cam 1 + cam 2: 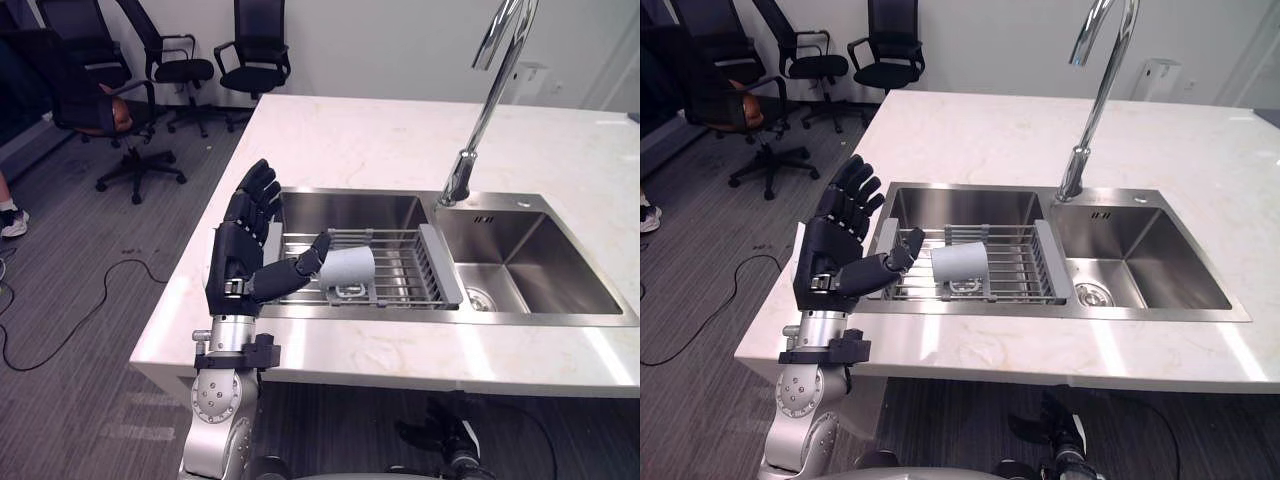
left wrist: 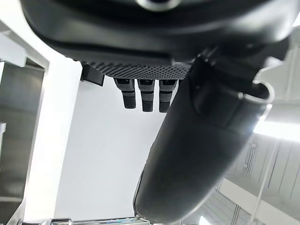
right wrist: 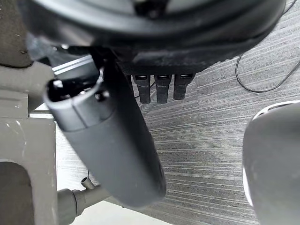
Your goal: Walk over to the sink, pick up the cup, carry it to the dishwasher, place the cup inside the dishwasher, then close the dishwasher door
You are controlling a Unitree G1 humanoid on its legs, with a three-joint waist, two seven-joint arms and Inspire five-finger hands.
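Observation:
A white cup (image 1: pixel 347 268) lies on its side on a wire rack (image 1: pixel 400 262) set across the left basin of a steel sink (image 1: pixel 520 318). My left hand (image 1: pixel 240 245) is raised upright at the sink's left edge, fingers straight and open, its thumb (image 1: pixel 300 264) stretched toward the cup and close to its rim. Whether the thumb touches the cup I cannot tell. The same cup (image 1: pixel 960 265) and left hand (image 1: pixel 835 245) show in the right eye view. My right hand (image 3: pixel 159 86) hangs over the grey floor, fingers relaxed and holding nothing.
A tall chrome tap (image 1: pixel 480 110) rises behind the sink. The white marble counter (image 1: pixel 380 140) stretches far and right. Several black office chairs (image 1: pixel 150 70) stand on the grey carpet at the far left. A person's shoe (image 1: pixel 12 222) shows at the left edge.

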